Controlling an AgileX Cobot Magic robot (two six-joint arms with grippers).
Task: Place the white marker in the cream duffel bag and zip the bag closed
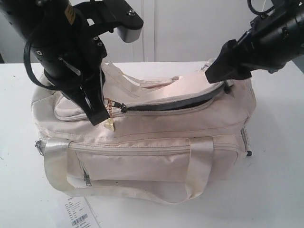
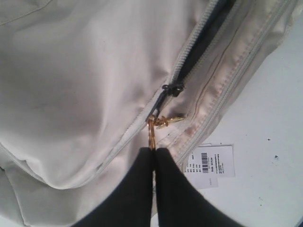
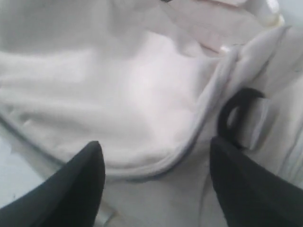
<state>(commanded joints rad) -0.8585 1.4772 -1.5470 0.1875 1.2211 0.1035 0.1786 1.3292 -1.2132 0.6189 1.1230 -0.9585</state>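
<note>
Left gripper [image 2: 154,152] is clamped on the gold zip pull [image 2: 151,135]. Right gripper [image 3: 154,158] stands wide, cream duffel bag [image 3: 118,94] just ahead.

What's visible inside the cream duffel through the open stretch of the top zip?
Only a dark interior shows through the zip gap of the cream duffel bag. The flap covers the rest, so any contents are hidden; no marker is visible. Left gripper pinches the zip pull.

Left hand [image 2: 153,151] pinched, right hand [image 3: 156,142] agape
</note>
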